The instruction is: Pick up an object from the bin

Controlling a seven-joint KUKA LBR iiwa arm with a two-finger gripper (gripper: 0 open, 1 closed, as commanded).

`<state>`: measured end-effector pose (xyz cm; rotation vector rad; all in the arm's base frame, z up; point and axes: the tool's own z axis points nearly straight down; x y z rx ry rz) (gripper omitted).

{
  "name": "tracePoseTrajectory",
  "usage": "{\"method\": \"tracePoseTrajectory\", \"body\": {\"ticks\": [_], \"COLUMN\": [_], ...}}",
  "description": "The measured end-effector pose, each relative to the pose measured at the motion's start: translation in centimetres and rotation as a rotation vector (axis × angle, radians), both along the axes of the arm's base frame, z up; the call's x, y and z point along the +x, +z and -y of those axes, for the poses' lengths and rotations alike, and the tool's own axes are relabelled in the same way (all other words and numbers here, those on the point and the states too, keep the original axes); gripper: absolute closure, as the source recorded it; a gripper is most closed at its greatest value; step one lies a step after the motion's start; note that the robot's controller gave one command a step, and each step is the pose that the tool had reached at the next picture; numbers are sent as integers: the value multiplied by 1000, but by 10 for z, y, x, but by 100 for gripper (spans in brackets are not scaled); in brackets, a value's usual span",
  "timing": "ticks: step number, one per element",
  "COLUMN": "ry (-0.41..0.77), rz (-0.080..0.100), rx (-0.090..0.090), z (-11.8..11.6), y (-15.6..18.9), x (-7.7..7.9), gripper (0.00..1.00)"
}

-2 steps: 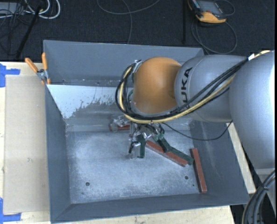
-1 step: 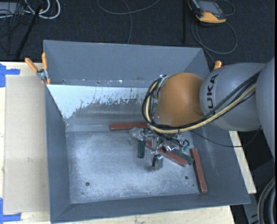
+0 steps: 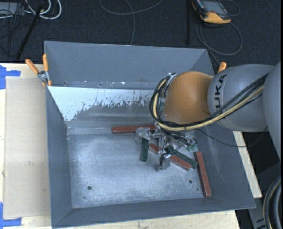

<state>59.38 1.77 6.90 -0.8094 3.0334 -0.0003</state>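
My gripper [image 3: 162, 162] reaches down into a small heap of sticks right of the bin's middle, its fingertips low among them. Just left of the fingers stands a short dark green stick [image 3: 144, 151]. A red-brown stick [image 3: 181, 162] lies slanted to the right of the fingertips, with a dark green stick [image 3: 185, 156] crossing beside it. Whether any stick sits between the fingers is hidden by the gripper body.
A long red-brown stick [image 3: 127, 129] lies flat along the bin's back floor edge, left of the gripper. Another red-brown stick [image 3: 203, 173] lies lengthwise near the right wall. The orange wrist cover and cables hang over the heap's upper part.
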Motion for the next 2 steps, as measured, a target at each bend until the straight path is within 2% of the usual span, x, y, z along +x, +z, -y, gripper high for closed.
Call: {"method": "tracePoseTrajectory", "body": {"ticks": [1,2], "ry": [-3,16], "rz": [-1,6], "rx": [2,-1], "z": [-1,45], "y": [1,148], "x": [0,-24], "gripper": [100,100]}}
